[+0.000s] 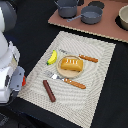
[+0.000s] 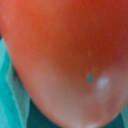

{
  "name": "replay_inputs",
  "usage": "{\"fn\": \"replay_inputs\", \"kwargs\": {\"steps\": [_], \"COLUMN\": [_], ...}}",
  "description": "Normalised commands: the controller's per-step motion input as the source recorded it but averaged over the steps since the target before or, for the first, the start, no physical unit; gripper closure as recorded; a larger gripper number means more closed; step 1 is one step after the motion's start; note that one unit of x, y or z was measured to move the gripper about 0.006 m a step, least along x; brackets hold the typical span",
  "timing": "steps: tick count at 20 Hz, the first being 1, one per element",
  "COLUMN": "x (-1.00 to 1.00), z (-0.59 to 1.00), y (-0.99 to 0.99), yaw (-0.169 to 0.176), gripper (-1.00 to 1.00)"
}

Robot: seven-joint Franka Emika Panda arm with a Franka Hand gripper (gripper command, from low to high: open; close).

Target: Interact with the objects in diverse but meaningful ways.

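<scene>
A red tomato fills nearly the whole wrist view, very close to the camera. My gripper's fingers show in the exterior view, holding the tomato. The arm stands at the exterior view's left edge, beside the mat. On the woven placemat a scored orange-brown bread loaf rests on a tan plate. A yellow banana lies just off the plate toward the exterior view's left. A dark brown sausage lies nearer the mat's front edge.
Two orange-handled cutlery pieces flank the plate, one behind and one in front. At the back, a brown board carries two dark pots and a bowl. The tabletop is black.
</scene>
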Motion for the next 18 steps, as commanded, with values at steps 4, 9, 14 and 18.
{"fn": "replay_inputs", "kwargs": {"steps": [4, 9, 14, 18], "x": [0.62, 0.76, 0.72, 0.70], "z": [0.87, 0.62, 0.51, 0.41], "y": [0.74, 0.85, 0.86, 0.85], "yaw": [0.000, 0.000, 0.000, 0.000], "gripper": [1.00, 1.00, 1.00, 1.00]}}
